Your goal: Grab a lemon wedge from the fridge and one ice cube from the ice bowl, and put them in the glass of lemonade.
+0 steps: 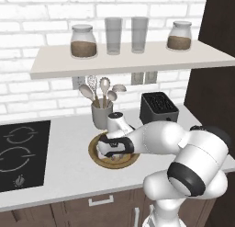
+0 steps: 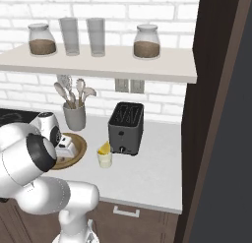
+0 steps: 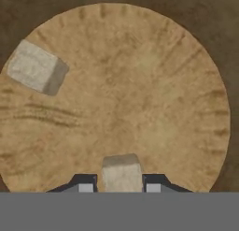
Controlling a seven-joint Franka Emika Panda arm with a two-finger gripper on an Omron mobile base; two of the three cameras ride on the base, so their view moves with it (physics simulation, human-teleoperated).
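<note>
The round brown ice bowl (image 1: 97, 160) (image 2: 80, 149) (image 3: 140, 85) lies on the counter in front of the utensil cup. My gripper (image 1: 114, 152) (image 2: 66, 147) (image 3: 120, 184) reaches down into it. In the hand view one ice cube (image 3: 121, 171) sits between my fingertips, which are still open at its two sides. A second ice cube (image 3: 35, 68) rests near the bowl's rim. The glass of lemonade (image 2: 104, 160) stands to the right of the bowl, with the lemon wedge (image 2: 104, 148) at its rim. The fridge (image 2: 235, 158) is the dark grey face at the far right.
A black toaster (image 1: 159, 108) (image 2: 126, 128) stands right of the bowl, and a grey utensil cup (image 1: 101, 115) (image 2: 74, 116) stands behind it. The stovetop (image 1: 20, 152) lies to the left. A shelf (image 1: 137, 60) with jars and two tall glasses hangs above.
</note>
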